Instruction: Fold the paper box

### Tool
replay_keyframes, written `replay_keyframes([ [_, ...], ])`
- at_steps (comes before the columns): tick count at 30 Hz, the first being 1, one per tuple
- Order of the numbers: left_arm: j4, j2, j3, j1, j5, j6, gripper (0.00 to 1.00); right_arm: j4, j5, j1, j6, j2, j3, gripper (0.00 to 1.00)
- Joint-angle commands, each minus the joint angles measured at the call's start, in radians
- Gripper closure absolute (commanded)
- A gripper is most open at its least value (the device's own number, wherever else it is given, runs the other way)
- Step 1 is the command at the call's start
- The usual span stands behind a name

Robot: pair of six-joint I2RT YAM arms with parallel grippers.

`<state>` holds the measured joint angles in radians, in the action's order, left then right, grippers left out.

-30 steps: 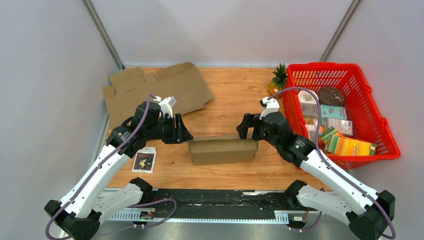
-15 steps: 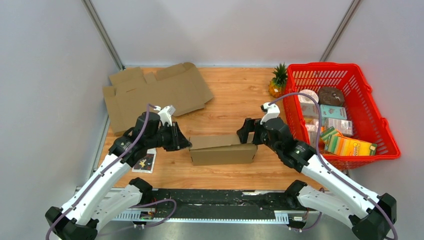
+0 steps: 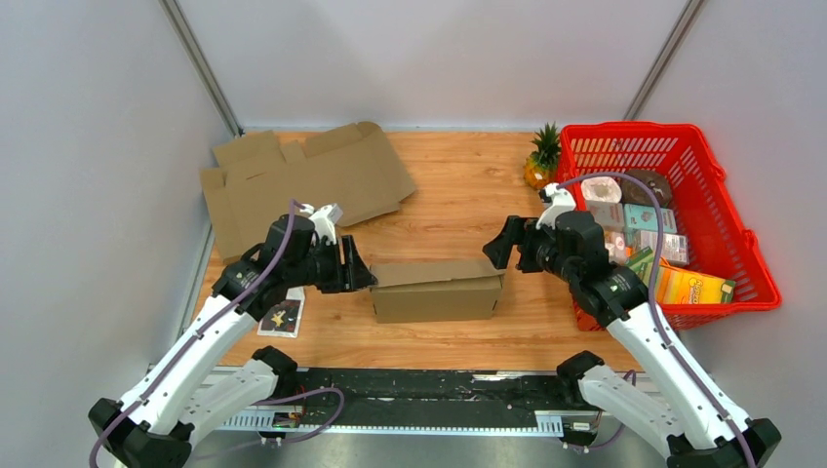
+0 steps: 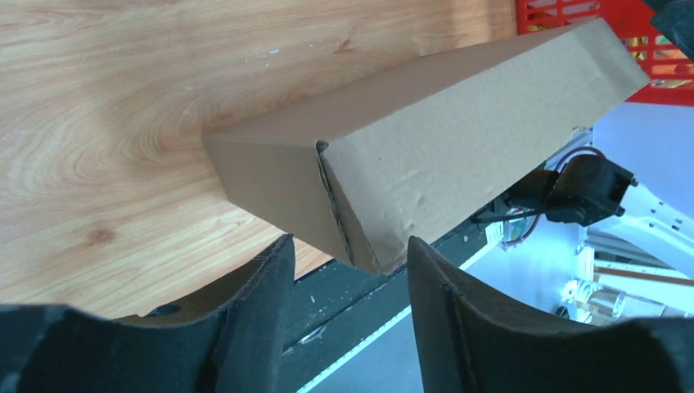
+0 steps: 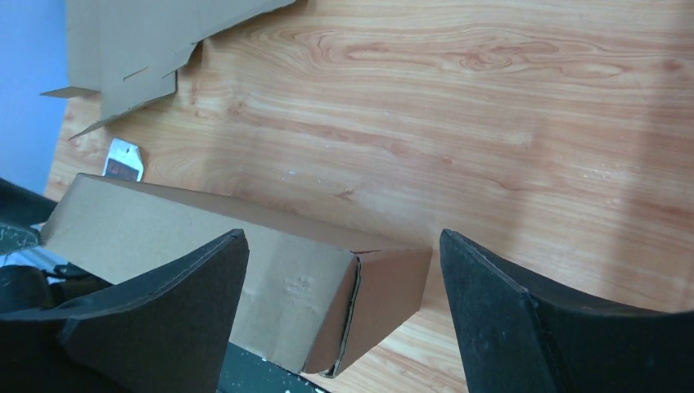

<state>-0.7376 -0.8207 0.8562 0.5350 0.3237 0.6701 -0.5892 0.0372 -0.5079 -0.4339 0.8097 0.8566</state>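
The paper box, erected into a closed cuboid, is shown near the 6 o'clock edge of the table. The left gripper, parted and empty, is placed at its 9 o'clock end. The right gripper, spread wide and empty, is at 2 o'clock. Folding is judged nearly complete; whether the lid is fully seated cannot be told.

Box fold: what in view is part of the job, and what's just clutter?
Job: box.
Clutter: flat cardboard, packet, pineapple, basket of groceries.
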Motion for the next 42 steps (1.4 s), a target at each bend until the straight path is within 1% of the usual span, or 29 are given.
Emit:
replay_keyframes([
  [1, -0.008, -0.032, 0.075, -0.004, -0.005, -0.029, 0.36, -0.003, 0.185, 0.058, 0.029, -0.035, -0.011, 0.12],
  [5, 0.041, -0.064, 0.04, -0.006, 0.05, -0.018, 0.38, 0.002, 0.259, 0.075, 0.038, -0.056, -0.05, 0.17],
  [8, 0.078, -0.057, -0.018, -0.006, 0.054, 0.0, 0.48, 0.02, 0.285, 0.077, 0.049, -0.072, -0.115, 0.25],
  [9, 0.081, -0.054, -0.034, -0.006, 0.048, 0.0, 0.51, 0.035, 0.271, 0.077, 0.04, -0.078, -0.135, 0.34],
  [10, 0.08, -0.048, -0.049, -0.006, 0.038, -0.001, 0.56, 0.057, 0.282, 0.077, 0.026, -0.095, -0.149, 0.4],
  [11, 0.083, -0.041, -0.092, -0.006, 0.016, -0.003, 0.58, 0.069, 0.294, 0.075, 0.015, -0.101, -0.171, 0.43],
  [12, 0.09, -0.037, -0.115, -0.006, 0.009, 0.005, 0.59, 0.059, 0.261, 0.075, 0.003, -0.107, -0.179, 0.46],
  [13, 0.099, -0.034, -0.137, -0.007, 0.012, 0.006, 0.64, 0.048, 0.239, 0.075, -0.017, -0.121, -0.191, 0.52],
  [15, 0.121, -0.028, -0.187, -0.007, 0.021, 0.019, 0.68, 0.042, 0.236, 0.075, -0.066, -0.141, -0.244, 0.61],
  [16, 0.122, -0.02, -0.197, -0.007, 0.021, 0.019, 0.71, 0.04, 0.236, 0.075, -0.081, -0.156, -0.26, 0.62],
  [17, 0.124, -0.017, -0.2, -0.007, 0.018, 0.019, 0.72, 0.042, 0.23, 0.077, -0.107, -0.19, -0.272, 0.62],
  [18, 0.124, -0.014, -0.197, -0.007, 0.021, 0.017, 0.72, 0.04, 0.225, 0.077, -0.108, -0.205, -0.271, 0.59],
  [19, 0.122, -0.009, -0.189, -0.007, 0.02, 0.016, 0.71, 0.035, 0.224, 0.077, -0.105, -0.219, -0.254, 0.53],
  [20, 0.121, -0.009, -0.168, -0.007, 0.024, 0.008, 0.68, 0.017, 0.218, 0.078, -0.098, -0.23, -0.225, 0.46],
  [21, 0.116, -0.006, -0.158, -0.007, 0.028, 0.005, 0.63, -0.018, 0.211, 0.08, -0.094, -0.23, -0.176, 0.41],
  [22, 0.115, -0.009, -0.143, -0.007, 0.035, 0.003, 0.59, -0.03, 0.217, 0.083, -0.095, -0.225, -0.154, 0.41],
  [24, 0.116, -0.011, -0.134, -0.007, 0.043, -0.003, 0.61, -0.043, 0.24, 0.088, -0.106, -0.213, -0.14, 0.44],
  [26, 0.136, -0.014, -0.147, -0.007, 0.061, -0.001, 0.67, -0.043, 0.247, 0.088, -0.124, -0.213, -0.174, 0.49],
  [27, 0.144, -0.012, -0.157, -0.007, 0.066, 0.0, 0.72, -0.026, 0.26, 0.091, -0.138, -0.219, -0.2, 0.54],
  [29, 0.145, -0.012, -0.192, -0.007, 0.078, 0.0, 0.78, -0.015, 0.286, 0.092, -0.181, -0.222, -0.251, 0.6],
  [30, 0.139, -0.008, -0.203, -0.007, 0.081, 0.0, 0.82, -0.032, 0.303, 0.092, -0.196, -0.231, -0.26, 0.61],
  [32, 0.107, 0.018, -0.236, -0.007, 0.084, 0.005, 0.86, -0.075, 0.308, 0.092, -0.245, -0.254, -0.261, 0.63],
  [35, 0.06, 0.113, -0.295, -0.009, 0.086, 0.038, 0.89, -0.214, 0.283, 0.092, -0.279, -0.316, -0.208, 0.63],
  [36, 0.041, 0.145, -0.304, -0.007, 0.089, 0.049, 0.89, -0.292, 0.271, 0.092, -0.29, -0.331, -0.188, 0.6],
  [37, 0.02, 0.21, -0.309, -0.007, 0.092, 0.062, 0.88, -0.323, 0.276, 0.092, -0.293, -0.343, -0.171, 0.57],
  [38, -0.029, 0.245, -0.307, -0.007, 0.094, 0.075, 0.86, -0.355, 0.277, 0.092, -0.29, -0.354, -0.154, 0.53],
  [39, -0.058, 0.276, -0.299, -0.007, 0.091, 0.08, 0.79, -0.412, 0.273, 0.092, -0.287, -0.359, -0.115, 0.46],
  [41, -0.126, 0.36, -0.252, -0.007, 0.083, 0.098, 0.64, -0.458, 0.264, 0.092, -0.269, -0.359, -0.078, 0.38],
  [42, -0.135, 0.377, -0.232, -0.007, 0.087, 0.105, 0.47, -0.478, 0.26, 0.092, -0.253, -0.354, -0.058, 0.29],
])
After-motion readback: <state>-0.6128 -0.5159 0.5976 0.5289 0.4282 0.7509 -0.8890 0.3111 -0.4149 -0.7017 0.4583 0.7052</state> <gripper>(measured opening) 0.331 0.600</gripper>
